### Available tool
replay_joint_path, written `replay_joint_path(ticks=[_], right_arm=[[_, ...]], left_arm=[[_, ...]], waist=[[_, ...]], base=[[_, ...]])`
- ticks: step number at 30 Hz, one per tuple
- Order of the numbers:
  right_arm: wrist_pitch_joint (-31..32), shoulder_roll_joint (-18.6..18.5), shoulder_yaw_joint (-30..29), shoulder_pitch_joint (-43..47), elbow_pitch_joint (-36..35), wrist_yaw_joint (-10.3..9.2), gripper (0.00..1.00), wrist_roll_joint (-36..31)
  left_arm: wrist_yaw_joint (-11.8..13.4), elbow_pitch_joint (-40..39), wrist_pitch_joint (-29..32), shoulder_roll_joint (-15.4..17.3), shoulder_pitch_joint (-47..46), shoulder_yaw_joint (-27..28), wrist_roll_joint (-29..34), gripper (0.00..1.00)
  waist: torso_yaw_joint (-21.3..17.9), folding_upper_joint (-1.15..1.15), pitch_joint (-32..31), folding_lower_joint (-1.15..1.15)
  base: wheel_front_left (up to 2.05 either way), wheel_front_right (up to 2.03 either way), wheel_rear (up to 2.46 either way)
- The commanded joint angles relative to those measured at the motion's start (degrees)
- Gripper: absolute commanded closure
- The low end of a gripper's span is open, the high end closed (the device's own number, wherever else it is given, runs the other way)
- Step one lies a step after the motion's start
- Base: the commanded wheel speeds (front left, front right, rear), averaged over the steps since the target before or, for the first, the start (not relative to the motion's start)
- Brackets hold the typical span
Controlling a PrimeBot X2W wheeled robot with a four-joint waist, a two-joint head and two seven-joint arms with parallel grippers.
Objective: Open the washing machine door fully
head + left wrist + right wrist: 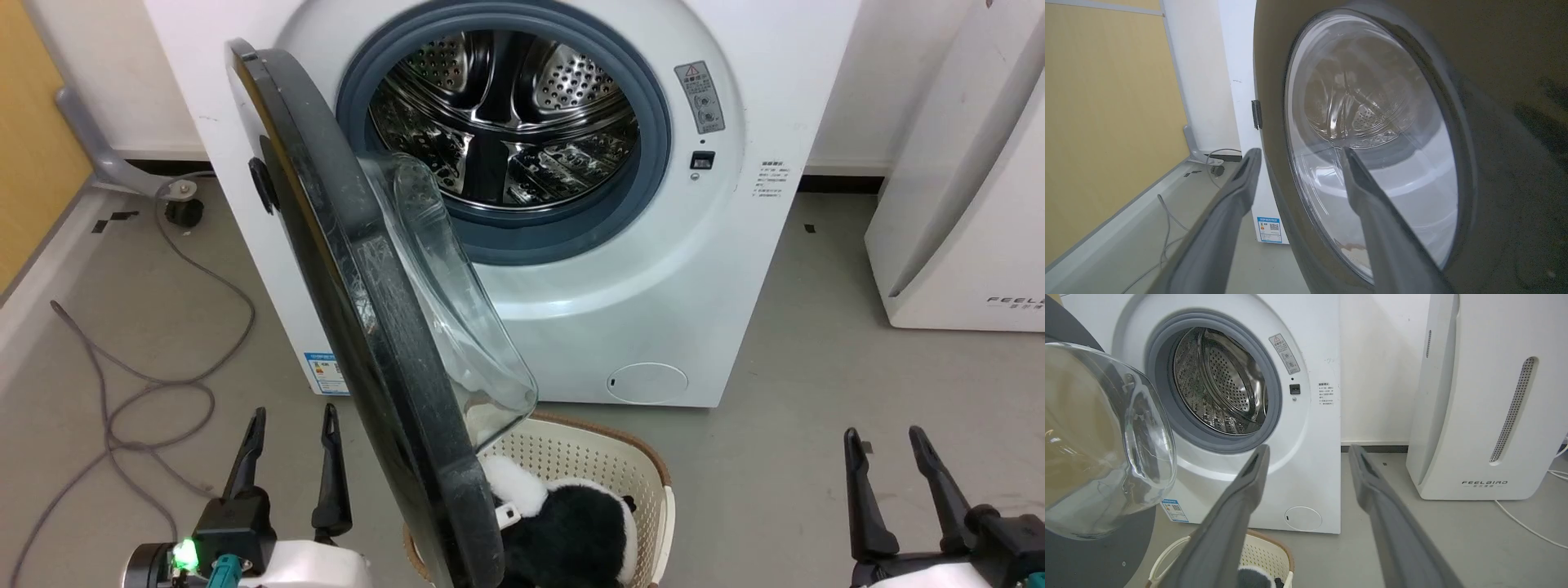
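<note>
At the far left a yellow wall panel (pixel 33 122) is seen, and a grey cable (pixel 163 384) is left looped on the floor (pixel 816 457) beside the machine.

The left pincer (pixel 294 412) is held low with its fingers apart and nothing between them. It is pointed at the outer face of the washing machine door (pixel 359 327), close to it. Whether it is touched cannot be told.

The door is hinged at the left of the washing machine (pixel 718 269). It is swung out toward the camera, roughly square to the front, so its black rim is seen nearly edge-on. The glass bowl (pixel 457 310) is turned to the right. The opening is judged partly done, since more swing to the left appears to be available.

The grey rubber ring (pixel 645 163) and the steel drum (pixel 506 114) are laid bare. A pale perforated basket (pixel 604 457) with a black-and-white plush toy (pixel 571 523) is set on the floor below the opening, probably for loading, and it is overhung by the bowl.

The right pincer (pixel 884 433) is held low at the right, fingers apart and empty, well clear of the door. It is placed on the door's inner side, from which a push to the left would widen the opening.

At the far right a white FEELBIRD appliance (pixel 963 204) is stood against the white wall.
</note>
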Motion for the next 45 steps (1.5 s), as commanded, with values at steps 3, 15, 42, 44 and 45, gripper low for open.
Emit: replay_joint_path(ticks=[3, 15, 42, 44, 45], right_arm=[[-0.25, 0.24, 0.24, 0.23, 1.23, 0.05, 0.00, -0.12], [-0.25, 0.24, 0.46, 0.33, 0.28, 0.05, 0.00, -1.43], [-0.25, 0.25, -0.63, 0.66, -2.22, 0.05, 0.00, -2.74], [-0.25, 0.25, -0.77, 0.64, -2.21, 0.05, 0.00, -2.75], [-0.25, 0.25, -0.92, 0.60, -2.23, 0.05, 0.00, -2.75]], left_arm=[[0.74, 0.65, -0.32, 0.07, 0.57, 0.50, 0.28, 0.00], [-0.30, -7.69, -0.32, 0.96, -2.60, 4.80, -0.92, 1.00], [-10.90, -29.47, -0.32, 1.77, -5.54, -18.64, 2.96, 1.00], [-10.96, -29.46, -0.32, 2.06, -5.17, -19.62, 3.41, 1.00], [-11.00, -29.39, -0.32, 2.22, -4.78, -20.49, 3.66, 1.00]], waist=[[-0.03, 0.00, -0.29, 0.00], [0.22, 0.00, -0.82, 0.00], [1.87, 0.00, -0.59, 0.00], [2.04, 0.00, -0.63, 0.00], [2.27, 0.00, -0.66, 0.00]], base=[[0.00, 0.00, 0.00], [0.00, 0.00, 0.00], [0.00, 0.00, 0.00], [0.00, 0.00, 0.00], [0.00, 0.00, 0.00]])
